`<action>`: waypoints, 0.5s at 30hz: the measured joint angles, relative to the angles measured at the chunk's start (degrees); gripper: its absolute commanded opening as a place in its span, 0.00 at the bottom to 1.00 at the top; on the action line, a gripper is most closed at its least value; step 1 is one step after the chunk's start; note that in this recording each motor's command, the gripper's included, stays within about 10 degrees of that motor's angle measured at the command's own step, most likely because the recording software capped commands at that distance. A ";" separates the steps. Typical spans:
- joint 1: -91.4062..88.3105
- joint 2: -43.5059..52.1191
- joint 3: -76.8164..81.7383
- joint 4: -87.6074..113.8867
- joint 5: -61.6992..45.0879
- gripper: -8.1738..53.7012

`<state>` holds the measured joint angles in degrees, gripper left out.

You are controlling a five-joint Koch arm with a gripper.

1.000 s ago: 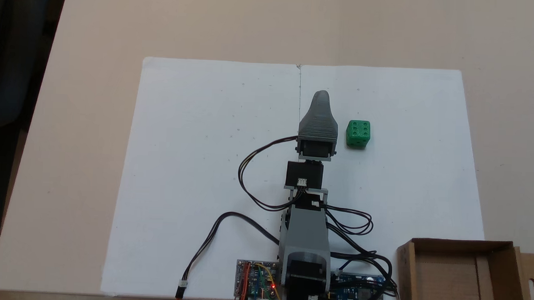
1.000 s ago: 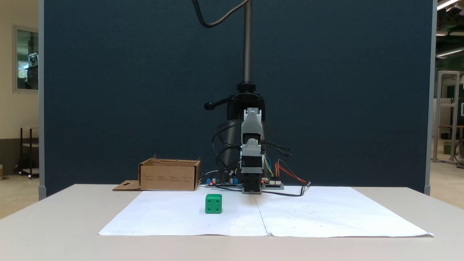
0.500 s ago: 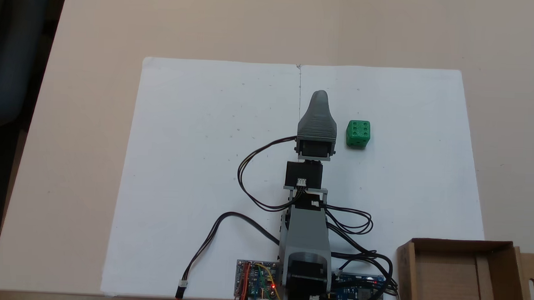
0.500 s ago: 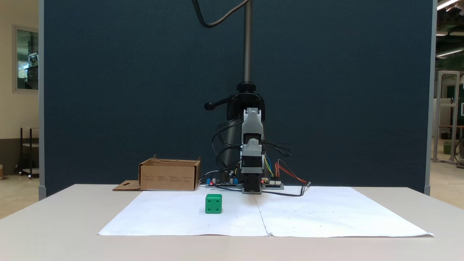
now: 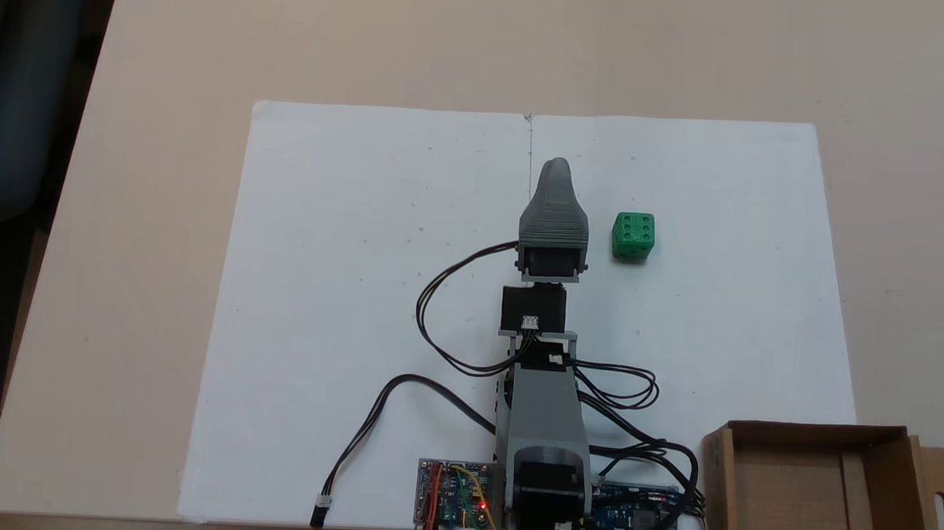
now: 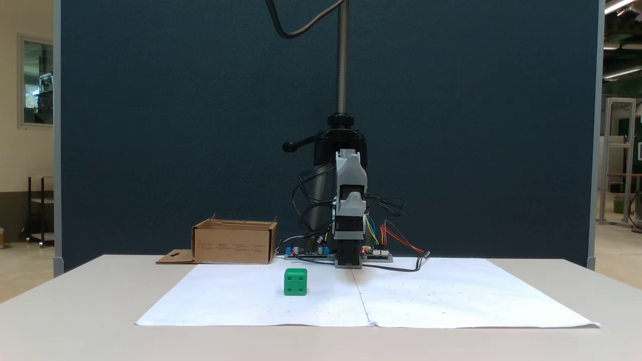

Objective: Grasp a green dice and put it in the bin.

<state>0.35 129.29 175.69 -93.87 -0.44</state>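
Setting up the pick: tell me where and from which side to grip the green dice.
Grip the green dice across two opposite flat side faces, coming down from above. It sits flat and alone on the white paper, six pips up, its sides roughly square to the paper's edges, so the jaws could likely close around it unobstructed.

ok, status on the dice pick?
Gripper above paper, jaw state unclear. Green dice untouched on the paper. Bin empty. Nothing between gripper and dice.

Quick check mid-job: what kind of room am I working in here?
Likely a lab or workshop. A dark partition backs the table, bare circuit boards and loose wires sit at the arm's base, and a metal frame stands in the open hall behind.
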 measured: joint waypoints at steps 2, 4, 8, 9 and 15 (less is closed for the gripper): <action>-0.88 0.00 0.00 2.64 0.00 0.80; -1.05 0.09 -0.70 8.70 0.00 0.80; -1.05 0.09 -3.78 24.35 0.00 0.80; -1.05 0.09 -4.92 28.21 0.00 0.80; -1.05 0.00 -18.02 51.86 0.00 0.80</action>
<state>-0.70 129.29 157.68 -42.01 -0.44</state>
